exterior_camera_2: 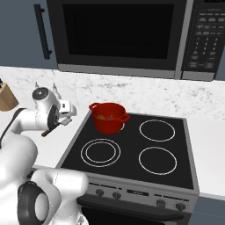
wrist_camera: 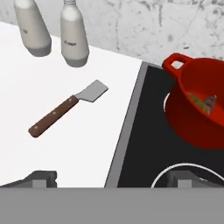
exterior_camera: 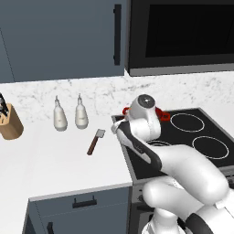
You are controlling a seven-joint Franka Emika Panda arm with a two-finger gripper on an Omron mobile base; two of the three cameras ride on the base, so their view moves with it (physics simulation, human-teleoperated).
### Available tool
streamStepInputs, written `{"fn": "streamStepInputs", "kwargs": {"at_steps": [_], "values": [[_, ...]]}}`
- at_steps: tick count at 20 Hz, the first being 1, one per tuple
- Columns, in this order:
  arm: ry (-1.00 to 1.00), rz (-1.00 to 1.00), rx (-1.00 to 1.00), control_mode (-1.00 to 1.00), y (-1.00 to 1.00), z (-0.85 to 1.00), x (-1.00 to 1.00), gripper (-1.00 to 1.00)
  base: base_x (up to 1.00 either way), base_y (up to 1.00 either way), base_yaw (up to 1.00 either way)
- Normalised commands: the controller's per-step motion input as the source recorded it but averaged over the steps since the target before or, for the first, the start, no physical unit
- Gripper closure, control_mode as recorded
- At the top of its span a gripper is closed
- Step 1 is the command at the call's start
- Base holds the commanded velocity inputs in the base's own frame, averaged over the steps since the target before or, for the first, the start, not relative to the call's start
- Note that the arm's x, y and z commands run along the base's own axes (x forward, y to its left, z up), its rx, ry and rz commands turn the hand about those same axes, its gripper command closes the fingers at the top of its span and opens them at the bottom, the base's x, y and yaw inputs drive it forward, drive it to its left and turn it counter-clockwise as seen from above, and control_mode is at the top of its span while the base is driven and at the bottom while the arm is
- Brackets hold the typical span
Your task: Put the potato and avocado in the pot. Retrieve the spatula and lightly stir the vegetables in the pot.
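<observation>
Countertop spatula [wrist_camera: 65, 109] beyond spread fingers [wrist_camera: 41, 178] (untouched)

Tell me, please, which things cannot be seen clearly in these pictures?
- Pot: left base view, the arm hides nearly all of it.
- Pot: hand view, right edge cuts it off.
- Vegetables: right base view, too small to tell apart.
</observation>
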Motion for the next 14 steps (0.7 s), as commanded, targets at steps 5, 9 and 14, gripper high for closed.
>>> {"fn": "streamStepInputs", "kwargs": {"at_steps": [5, 9, 14], "values": [[0.00, 0.17, -0.30, -1.00, 0.39, 0.00, -0.29, -1.00, 0.00, 0.00, 0.00], [0.00, 0.37, -0.28, -1.00, 0.35, 0.09, -0.11, -1.00, 0.00, 0.00, 0.00], [0.01, 0.49, -0.19, -1.00, 0.15, 0.01, 0.00, -1.00, 0.00, 0.00, 0.00]]}}
